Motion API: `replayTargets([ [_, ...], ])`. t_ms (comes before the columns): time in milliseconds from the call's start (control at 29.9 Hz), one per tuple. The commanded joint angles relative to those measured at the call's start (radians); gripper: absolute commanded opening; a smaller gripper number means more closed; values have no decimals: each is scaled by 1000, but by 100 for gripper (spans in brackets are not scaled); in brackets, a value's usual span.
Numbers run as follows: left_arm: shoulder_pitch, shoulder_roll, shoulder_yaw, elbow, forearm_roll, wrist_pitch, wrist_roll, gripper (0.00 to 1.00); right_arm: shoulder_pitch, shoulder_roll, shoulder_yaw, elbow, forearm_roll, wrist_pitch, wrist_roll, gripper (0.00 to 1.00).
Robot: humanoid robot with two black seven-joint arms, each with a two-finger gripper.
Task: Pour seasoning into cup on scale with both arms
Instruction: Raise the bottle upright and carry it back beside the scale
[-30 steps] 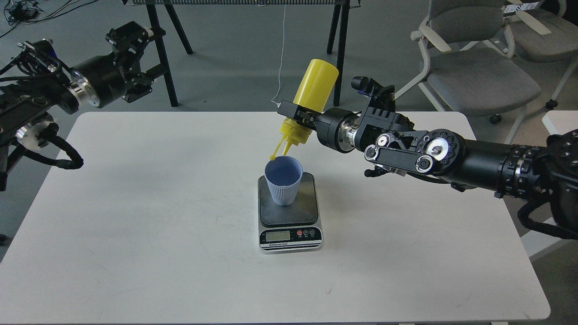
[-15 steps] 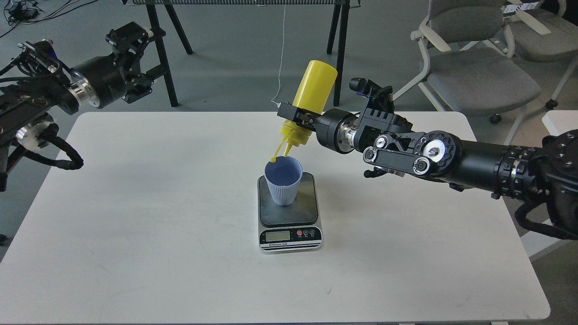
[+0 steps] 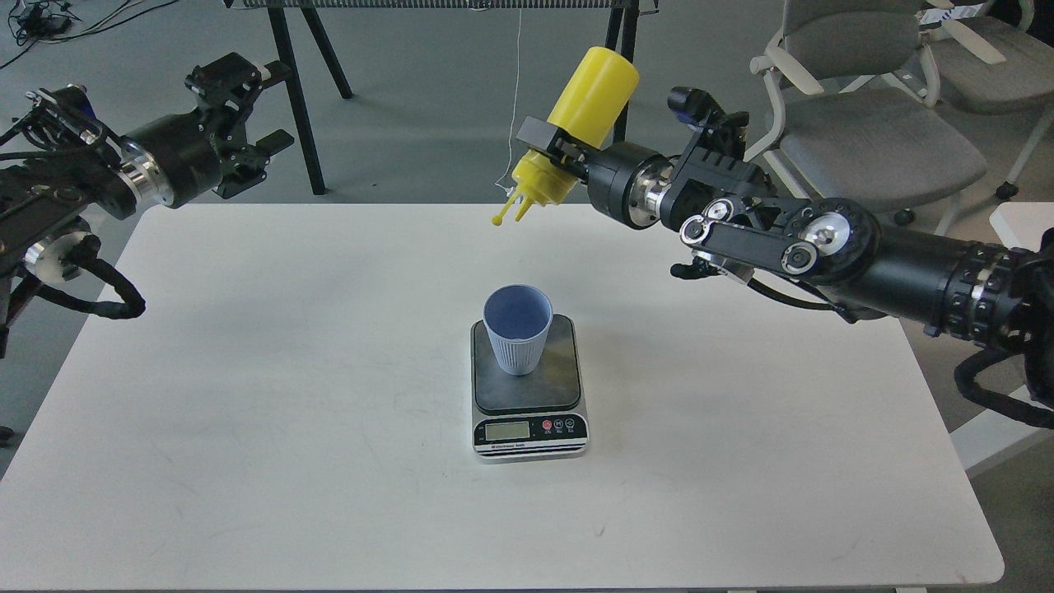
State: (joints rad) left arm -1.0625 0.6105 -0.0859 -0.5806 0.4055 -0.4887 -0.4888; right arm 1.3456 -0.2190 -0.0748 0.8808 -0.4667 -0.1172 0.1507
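My right gripper (image 3: 553,150) clamps the yellow seasoning bottle (image 3: 586,114) around its lower body, near the shoulder, with one black finger on each side of the plastic. The bottle hangs inverted and tilted, its flat base up and toward the right, its pointed nozzle (image 3: 522,208) aimed down and to the left. The small tethered cap (image 3: 497,220) dangles just beside the nozzle tip. Nozzle and cap hang clear of the cup, above it and toward the far edge of the table.

The light blue ribbed cup (image 3: 517,329) stands upright on the dark weighing plate of the scale (image 3: 529,389), toward the plate's far-left part. Its mouth is open to the camera; the inside reads as plain blue, and I cannot tell whether any seasoning lies in it. The scale sits near the middle of the white table (image 3: 247,412), its display and round buttons facing me; the digits are too small to read.

My left gripper (image 3: 237,78) is held off the table's far-left corner, well apart from the cup and the bottle, its fingers spread and holding nothing.

Grey office chairs (image 3: 873,123) stand on the floor beyond the table's right side, and black stand legs (image 3: 300,99) rise behind it.
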Motion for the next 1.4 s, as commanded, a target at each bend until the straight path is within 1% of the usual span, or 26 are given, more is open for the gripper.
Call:
replayTargets([
  [0,1,0,0,1,1,0,0,97,3,-95,155,12,84,10,6,2],
  [100,1,2,0,1,1,0,0,97,-26,-201,341,29,173,40,13,2],
  [167,1,0,0,2,1,0,0,97,-92,-259,470,61,268,76,15,2],
  [234,1,0,1,1,1,0,0,97,-169,-325,626,107,409,118,12,2],
  [301,1,-1,0,2,1,0,0,97,-245,-380,735,150,569,168,7,2],
  [401,1,-11,-2,2,1,0,0,97,-377,-436,861,196,823,270,6,2],
  [502,-1,-29,0,2,1,0,0,97,-541,-465,956,242,1064,423,4,2],
  [568,1,-29,0,2,1,0,0,97,-638,-465,1000,268,1137,508,4,2],
  [669,1,-31,0,2,1,0,0,97,-790,-454,1047,309,1172,606,9,2],
  [769,1,-29,0,1,1,0,0,97,-936,-406,1069,334,1197,606,9,2],
  [1003,9,-26,2,1,1,0,0,97,-1102,-289,1063,317,1185,606,6,2],
  [1204,21,-25,2,1,1,0,0,97,-1149,-186,1020,264,1140,606,6,2],
  [1371,22,-24,2,1,1,0,0,97,-1168,-128,1017,185,1077,606,1,2],
])
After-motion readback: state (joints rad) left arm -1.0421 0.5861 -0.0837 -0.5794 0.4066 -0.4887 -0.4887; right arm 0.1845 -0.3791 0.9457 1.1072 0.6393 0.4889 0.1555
